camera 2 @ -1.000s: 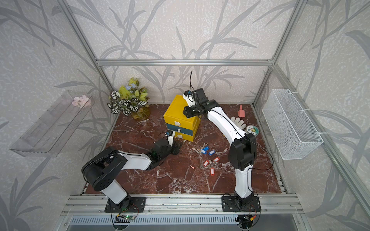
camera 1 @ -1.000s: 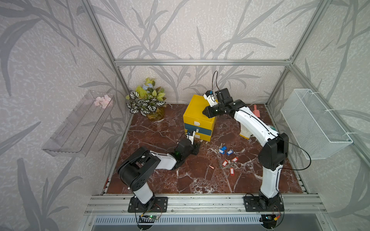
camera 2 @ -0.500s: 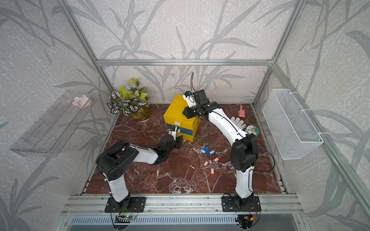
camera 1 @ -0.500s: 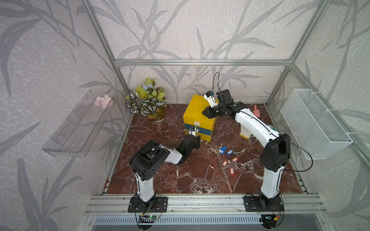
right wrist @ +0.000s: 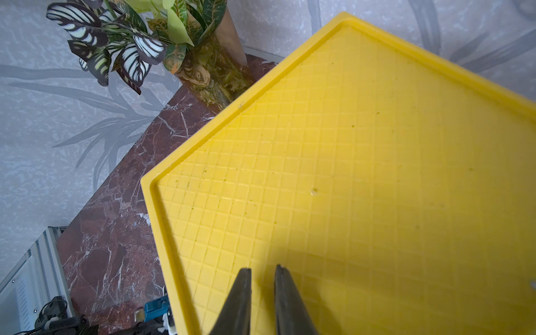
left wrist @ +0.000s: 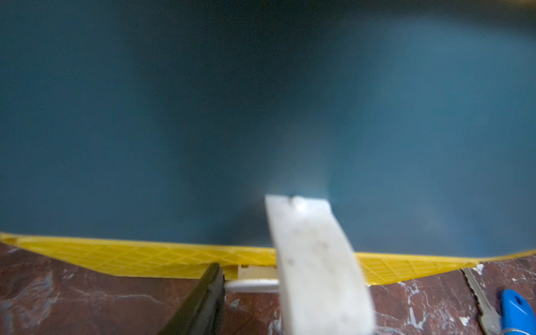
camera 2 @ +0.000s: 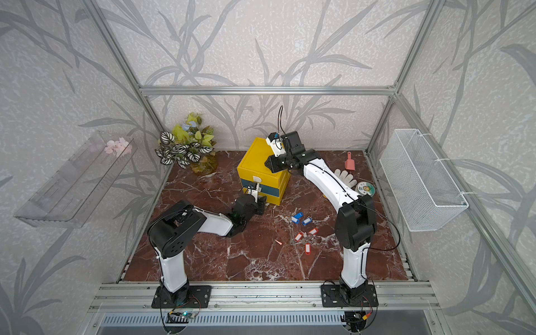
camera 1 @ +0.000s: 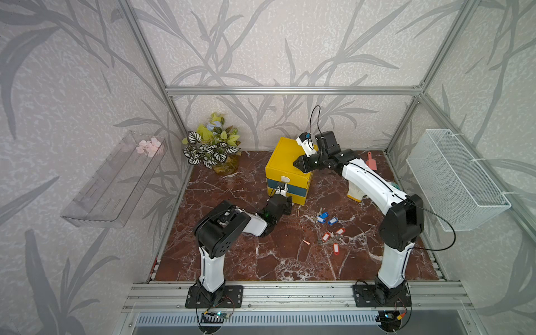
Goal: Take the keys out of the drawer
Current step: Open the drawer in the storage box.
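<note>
Keys point(camera 1: 324, 217) w/ blue & red tags lay loose right of the L gripper point(camera 1: 280, 192), its wide jaws astride the bottom drawer handle point(left wrist: 252, 285); a square pinch & straight pull seemed best, w/ the narrow, empty R gripper point(right wrist: 262, 269) resting on the cabinet point(right wrist: 348, 174).

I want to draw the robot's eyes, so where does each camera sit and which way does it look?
Both top views: high above the front rail, looking down on the table; left arm and right arm show.
Left wrist: on the left arm, facing the yellow box, its teal drawer front close up; left hand shows.
Right wrist: on the right arm, looking down on the box's top; right hand shows.
Shared: every view has the yellow box; left wrist and top views share blue-tagged keys.
</note>
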You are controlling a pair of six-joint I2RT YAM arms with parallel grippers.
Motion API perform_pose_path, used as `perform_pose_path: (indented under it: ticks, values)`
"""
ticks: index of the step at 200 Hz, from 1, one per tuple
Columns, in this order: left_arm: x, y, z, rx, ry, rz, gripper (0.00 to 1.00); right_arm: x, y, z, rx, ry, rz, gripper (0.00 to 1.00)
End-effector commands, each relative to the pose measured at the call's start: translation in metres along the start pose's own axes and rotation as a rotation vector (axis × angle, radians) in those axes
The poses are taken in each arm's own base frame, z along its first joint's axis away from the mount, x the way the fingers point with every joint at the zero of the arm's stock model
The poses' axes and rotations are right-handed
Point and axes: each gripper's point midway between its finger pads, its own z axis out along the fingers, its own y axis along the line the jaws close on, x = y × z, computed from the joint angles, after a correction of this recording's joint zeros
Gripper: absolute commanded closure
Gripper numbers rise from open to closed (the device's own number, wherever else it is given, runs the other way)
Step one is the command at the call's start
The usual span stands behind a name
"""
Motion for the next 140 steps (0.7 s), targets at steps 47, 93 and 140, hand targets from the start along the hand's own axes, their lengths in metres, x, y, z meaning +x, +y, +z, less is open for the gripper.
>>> perform_pose_path:
  ticks: [47,93,140]
  values:
    - [-0.009,-0.003,0.005,0.0,-0.023,0.011,0.68,0.051,-0.014,0.002,0.028,0.157,0.088,0.81]
    - [-0.009,-0.002,-0.003,-0.004,-0.038,0.001,0.7,0.048,-0.012,0.0,0.021,0.147,0.089,0.81]
    - [-0.004,-0.005,-0.025,0.011,-0.034,-0.023,0.71,0.047,-0.01,-0.005,0.019,0.138,0.09,0.81]
